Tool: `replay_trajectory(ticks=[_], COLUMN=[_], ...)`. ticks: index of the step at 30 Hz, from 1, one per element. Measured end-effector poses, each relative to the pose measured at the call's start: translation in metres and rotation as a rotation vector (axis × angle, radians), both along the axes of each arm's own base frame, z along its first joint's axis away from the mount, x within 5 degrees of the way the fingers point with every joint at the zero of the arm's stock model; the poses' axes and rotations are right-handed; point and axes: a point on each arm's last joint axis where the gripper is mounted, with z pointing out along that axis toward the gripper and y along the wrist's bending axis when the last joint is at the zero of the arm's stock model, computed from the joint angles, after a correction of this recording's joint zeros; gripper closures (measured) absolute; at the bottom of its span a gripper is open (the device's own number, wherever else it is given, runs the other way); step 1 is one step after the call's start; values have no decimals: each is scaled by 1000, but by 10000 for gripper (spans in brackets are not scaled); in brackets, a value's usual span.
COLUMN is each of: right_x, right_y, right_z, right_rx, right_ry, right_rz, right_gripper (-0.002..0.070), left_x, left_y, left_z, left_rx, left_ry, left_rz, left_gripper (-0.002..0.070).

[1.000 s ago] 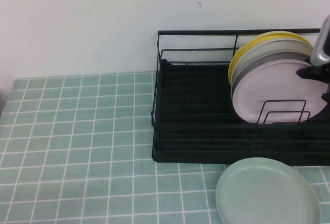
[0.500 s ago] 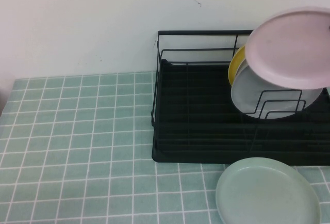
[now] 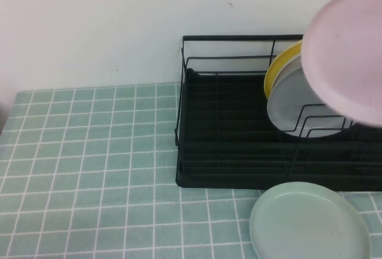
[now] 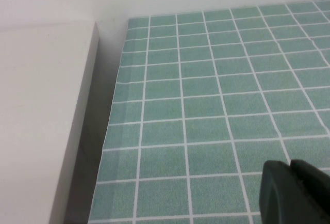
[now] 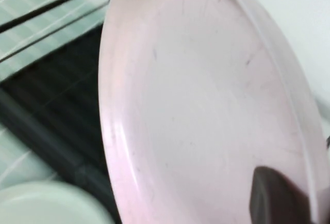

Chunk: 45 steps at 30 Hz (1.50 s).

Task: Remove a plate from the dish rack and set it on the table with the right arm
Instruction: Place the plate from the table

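Note:
The pale pink plate [image 3: 349,56] hangs in the air above the right end of the black wire dish rack [image 3: 227,151], tilted and close to the high camera. My right gripper [image 5: 304,195] is shut on the plate's [image 5: 196,105] rim, with one dark finger [image 5: 273,198] lying on its face. In the high view the right gripper is out of sight. Below the plate the right wrist view shows the rack [image 5: 51,105]. My left gripper [image 4: 290,175] hovers shut and empty over the green tiled table [image 4: 206,105], far to the left.
A grey-white plate [image 3: 298,104] and a yellow plate [image 3: 280,62] stand upright in the rack. A pale green plate [image 3: 309,223] lies flat on the table [image 3: 89,151] in front of the rack. A white ledge [image 4: 41,121] borders the table's left edge.
The pink plate has risen out of the rack's dividers, moving up and to the right toward the camera. The right arm has passed out of the high view.

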Motion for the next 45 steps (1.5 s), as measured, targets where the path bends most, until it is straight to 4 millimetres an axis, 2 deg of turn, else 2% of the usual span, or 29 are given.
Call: replay_trajectory(ticks=[4,13,17,23,33,39,45], right_x=[-11,-32,-40,-40,-25,-17,-12], right_y=[-1,1,6,10,15,26,25], right_z=[-15,-95,-130,-162,-191,-201,-208], right_rx=[80,191,286,382,412,397,385], right_ry=[218,614,695,745,820,816,809], right_rz=[-84,-211,-246,-283,-266,-257,-271], right_gripper=[575,575,575,575,575,575,575], left_x=[0,0,0,0,0,0,0], left_y=[0,0,0,0,0,0,0], left_z=[0,0,0,0,0,0,0], left_rx=[0,0,0,0,0,0,0], left_ry=[0,0,0,0,0,0,0], left_rz=[0,0,0,0,0,0,0], left_gripper=[678,678,678,678,678,678,678])
